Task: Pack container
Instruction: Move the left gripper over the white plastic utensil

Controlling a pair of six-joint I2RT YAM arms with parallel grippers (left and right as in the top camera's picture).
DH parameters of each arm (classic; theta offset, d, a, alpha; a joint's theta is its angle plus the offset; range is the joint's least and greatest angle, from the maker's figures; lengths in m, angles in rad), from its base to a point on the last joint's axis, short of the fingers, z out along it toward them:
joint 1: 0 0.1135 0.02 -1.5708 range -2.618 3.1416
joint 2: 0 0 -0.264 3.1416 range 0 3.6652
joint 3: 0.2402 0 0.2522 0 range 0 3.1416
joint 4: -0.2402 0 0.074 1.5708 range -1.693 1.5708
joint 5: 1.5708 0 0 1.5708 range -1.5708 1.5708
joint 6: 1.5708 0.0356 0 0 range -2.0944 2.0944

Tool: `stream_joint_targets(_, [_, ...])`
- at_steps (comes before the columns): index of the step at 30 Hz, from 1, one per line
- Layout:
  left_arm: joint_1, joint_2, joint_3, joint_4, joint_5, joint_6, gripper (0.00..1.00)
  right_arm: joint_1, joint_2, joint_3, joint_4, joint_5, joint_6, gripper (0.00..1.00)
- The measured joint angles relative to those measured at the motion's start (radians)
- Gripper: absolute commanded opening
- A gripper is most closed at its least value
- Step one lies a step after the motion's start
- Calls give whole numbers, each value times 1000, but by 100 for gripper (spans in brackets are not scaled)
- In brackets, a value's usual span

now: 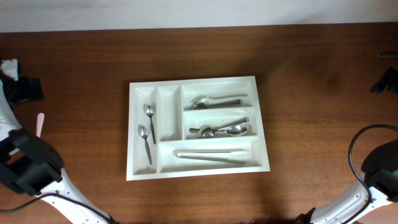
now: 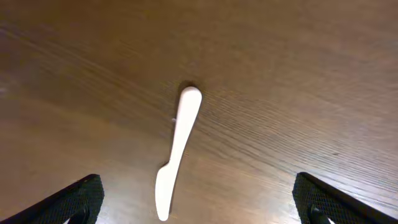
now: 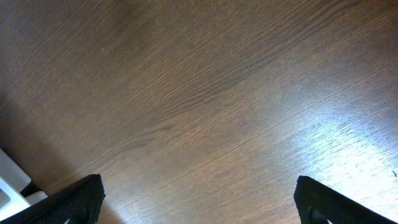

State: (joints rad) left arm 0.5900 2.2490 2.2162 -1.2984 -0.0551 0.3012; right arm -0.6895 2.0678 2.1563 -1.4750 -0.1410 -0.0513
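The container (image 1: 260,130), a white cutlery tray, lies at the table's centre. Its narrow left compartment holds two small spoons (image 1: 148,130). The wide compartments hold spoons (image 1: 214,100), more spoons (image 1: 224,130) and long utensils (image 1: 211,154). A white plastic knife (image 2: 177,146) lies flat on the wood at the far left, also seen in the overhead view (image 1: 40,123). My left gripper (image 2: 199,205) is open above the knife, fingers wide either side, not touching it. My right gripper (image 3: 199,202) is open over bare wood at the right edge, holding nothing.
A black object (image 1: 385,79) sits at the far right edge. A black cable (image 1: 356,140) loops by the right arm. A white object (image 3: 12,180) shows at the right wrist view's lower left corner.
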Motion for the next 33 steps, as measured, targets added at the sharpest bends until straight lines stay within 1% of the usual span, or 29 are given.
stream_joint_targets(5, [1,150,0,2,4,12,99,0,0,0,0,0,0,99])
stream_joint_targets(9, [2,210,0,11,4,35,99,0,0,0,0,0,0,99])
stream_joint_targets(15, [3,215,0,14,5,79,99,0,0,0,0,0,0,99])
stream_joint_targets(21, [16,220,0,-67,6,93,99,0,0,0,0,0,0,99])
stream_joint_targets(33, [107,231,0,-78,26,100,99,0,0,0,0,0,0,99])
